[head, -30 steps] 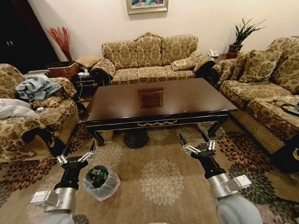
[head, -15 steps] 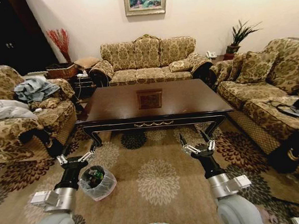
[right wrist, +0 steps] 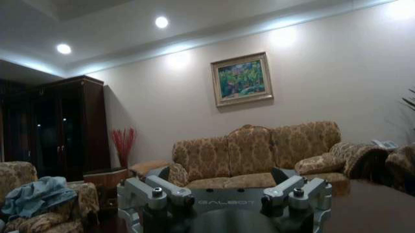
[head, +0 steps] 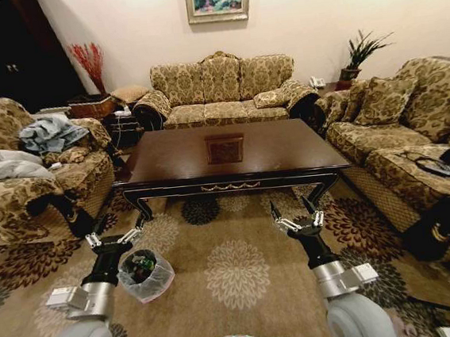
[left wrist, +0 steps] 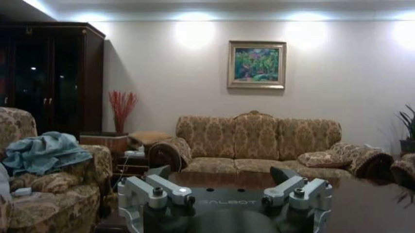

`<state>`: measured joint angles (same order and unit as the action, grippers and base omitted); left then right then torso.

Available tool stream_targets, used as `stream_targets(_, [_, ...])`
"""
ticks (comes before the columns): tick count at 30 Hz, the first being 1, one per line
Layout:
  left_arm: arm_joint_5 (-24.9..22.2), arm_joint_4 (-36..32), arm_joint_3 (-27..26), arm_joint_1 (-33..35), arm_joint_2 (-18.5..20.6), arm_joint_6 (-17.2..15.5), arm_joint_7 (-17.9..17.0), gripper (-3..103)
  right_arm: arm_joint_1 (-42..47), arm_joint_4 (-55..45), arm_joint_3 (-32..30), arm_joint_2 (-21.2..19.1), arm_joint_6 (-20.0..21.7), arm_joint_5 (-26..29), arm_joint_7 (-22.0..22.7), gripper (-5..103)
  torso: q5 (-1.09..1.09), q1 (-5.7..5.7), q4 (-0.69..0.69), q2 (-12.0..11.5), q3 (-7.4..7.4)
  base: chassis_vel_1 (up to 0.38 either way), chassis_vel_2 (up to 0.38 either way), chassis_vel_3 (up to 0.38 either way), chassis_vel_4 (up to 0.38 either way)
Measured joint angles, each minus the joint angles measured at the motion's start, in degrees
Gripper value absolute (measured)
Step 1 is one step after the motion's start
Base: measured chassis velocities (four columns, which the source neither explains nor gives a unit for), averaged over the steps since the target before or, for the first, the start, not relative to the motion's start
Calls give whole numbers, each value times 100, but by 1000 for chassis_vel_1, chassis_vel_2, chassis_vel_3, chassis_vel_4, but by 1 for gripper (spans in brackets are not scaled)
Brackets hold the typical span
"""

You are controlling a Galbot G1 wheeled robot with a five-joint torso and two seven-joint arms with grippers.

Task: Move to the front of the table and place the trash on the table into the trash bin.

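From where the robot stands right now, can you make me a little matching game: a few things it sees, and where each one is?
Things:
1. table
2. trash bin
3. left gripper
4. right gripper

Places:
A. on the carpet beside the left arm
B. straight ahead, before the middle sofa
C. open, raised over the carpet on the right
D. open, raised over the carpet on the left

Pairs: 1-B, 2-A, 3-D, 4-C

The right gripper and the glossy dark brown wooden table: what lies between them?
In the head view, only patterned carpet lies between the open right gripper and the table.
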<state>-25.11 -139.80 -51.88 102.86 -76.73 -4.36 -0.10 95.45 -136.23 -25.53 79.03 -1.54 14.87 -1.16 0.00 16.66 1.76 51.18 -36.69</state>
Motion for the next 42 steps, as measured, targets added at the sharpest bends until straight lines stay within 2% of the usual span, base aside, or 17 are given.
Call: stream_targets(42, [0, 0, 0, 0, 0, 0, 0, 100, 0, 0, 0, 0, 0, 0, 0, 100, 0, 0, 0, 0, 0, 0, 0, 0, 0])
